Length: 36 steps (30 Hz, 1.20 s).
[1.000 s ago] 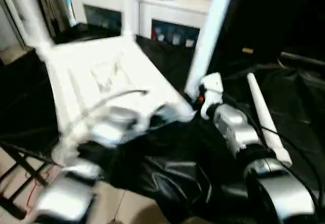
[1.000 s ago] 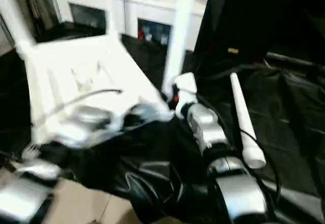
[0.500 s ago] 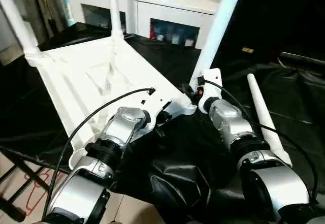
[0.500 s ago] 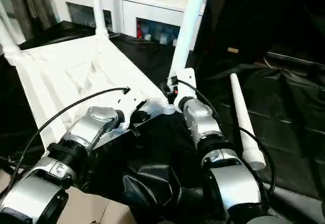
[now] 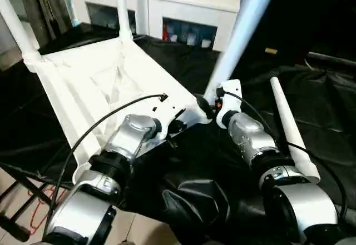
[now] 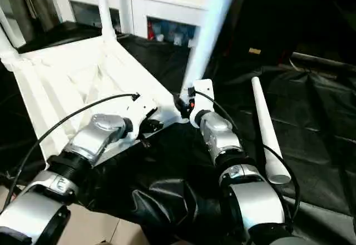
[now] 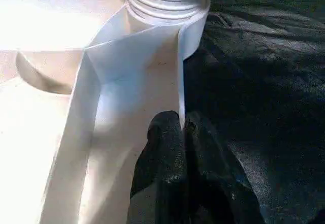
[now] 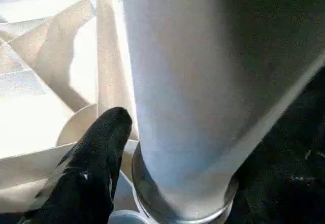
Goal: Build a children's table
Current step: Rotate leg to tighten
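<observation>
Left wrist view — fingers (image 7: pixel 172 148) pinch the tabletop (image 7: pixel 45 132) rim near its corner socket.

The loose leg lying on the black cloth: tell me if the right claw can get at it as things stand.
Probably yes. The loose leg lies bare on the black cloth, just beside the right arm, with nothing on it. The right claw is at the near corner's upright leg and would have to swing away first.

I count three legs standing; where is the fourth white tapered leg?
The loose white tapered tube leg lies flat on the black sheet, beside the robot's right arm.
</observation>
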Tool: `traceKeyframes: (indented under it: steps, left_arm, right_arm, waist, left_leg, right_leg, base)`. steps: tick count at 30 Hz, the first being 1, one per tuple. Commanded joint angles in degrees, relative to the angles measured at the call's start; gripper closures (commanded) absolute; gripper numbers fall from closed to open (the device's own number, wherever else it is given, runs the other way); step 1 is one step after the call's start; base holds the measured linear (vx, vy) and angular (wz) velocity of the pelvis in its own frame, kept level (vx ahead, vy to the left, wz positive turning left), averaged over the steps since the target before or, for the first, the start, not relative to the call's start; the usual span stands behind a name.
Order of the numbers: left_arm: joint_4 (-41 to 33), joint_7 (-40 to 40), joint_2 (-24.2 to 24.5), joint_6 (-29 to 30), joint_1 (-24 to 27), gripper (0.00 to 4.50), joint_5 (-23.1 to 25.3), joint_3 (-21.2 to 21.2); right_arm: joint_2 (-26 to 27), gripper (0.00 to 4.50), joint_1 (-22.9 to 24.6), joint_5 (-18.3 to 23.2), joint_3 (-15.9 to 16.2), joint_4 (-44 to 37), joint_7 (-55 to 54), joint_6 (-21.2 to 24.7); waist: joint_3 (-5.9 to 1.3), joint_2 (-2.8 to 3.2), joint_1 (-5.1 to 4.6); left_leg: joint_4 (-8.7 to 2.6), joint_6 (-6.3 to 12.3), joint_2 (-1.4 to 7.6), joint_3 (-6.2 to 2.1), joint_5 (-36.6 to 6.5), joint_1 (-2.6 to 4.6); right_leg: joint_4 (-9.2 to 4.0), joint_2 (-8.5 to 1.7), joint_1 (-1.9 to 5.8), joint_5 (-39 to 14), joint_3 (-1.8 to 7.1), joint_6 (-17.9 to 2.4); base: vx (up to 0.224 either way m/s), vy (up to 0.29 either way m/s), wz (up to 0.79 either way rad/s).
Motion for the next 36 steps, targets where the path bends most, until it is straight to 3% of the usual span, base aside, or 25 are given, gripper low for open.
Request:
traceKeyframes:
  steps: [1,5,19,30,36]
  left_arm:
    - [-3.9,-1.4,-0.9,-2.3,-1.0,4.5,-1.4,-0.6]
    - [-5.3,-3.4,0.0,-2.4,-0.3,4.5,-1.8,-0.9]
    - [-10.0,-9.2,3.7,-2.3,2.3,4.5,-2.5,-1.7]
    - [-12.6,-14.8,6.8,-2.8,3.5,4.5,-2.6,-2.7]
    - [-12.9,-15.6,7.6,-2.7,3.9,4.5,-2.7,-2.4]
  right_arm:
    - [2.8,0.92,1.2,-0.2,1.8,3.1,4.5,2.6]
    - [2.2,0.52,1.3,-0.8,2.6,2.5,5.9,2.4]
    - [-1.6,0.52,1.7,-1.5,3.7,-0.9,16.8,1.2]
    - [-3.9,1.48,3.0,-3.1,6.5,-2.9,26.0,1.6]
    - [-4.2,1.77,3.5,-3.0,6.5,-3.4,27.3,1.6]
  waist:
    - [-3.11,0.93,0.34]
    - [-3.09,1.0,0.19]
    - [-3.41,1.37,0.58]
    - [-3.44,1.28,1.06]
    - [-3.47,1.16,1.4]
  left_leg:
    - [-3.5,0.62,1.45,-0.33,-13.6,-0.18]
    - [-3.4,0.73,1.52,-0.23,-14.1,-0.02]
    - [-2.77,2.58,1.55,0.01,-8.3,-0.16]
    - [-2.5,3.25,1.61,0.12,-7.4,-0.11]
    - [-2.49,2.7,1.61,0.08,-7.8,-0.06]
  right_leg:
    - [-4.65,-4.67,2.78,-10.3,2.94,-10.6]
    - [-4.59,-4.68,2.76,-9.9,2.91,-11.6]
    - [-3.37,-4.59,3.3,-0.3,2.84,-14.7]
    - [-3.1,-4.58,3.36,0.5,2.84,-15.0]
    - [-3.07,-4.65,3.35,-0.8,2.81,-14.8]
  base:
    - [0.0,0.0,0.0]
    - [0.0,0.0,0.0]
    - [0.0,0.0,0.0]
    - [0.0,0.0,0.0]
    - [0.0,0.0,0.0]
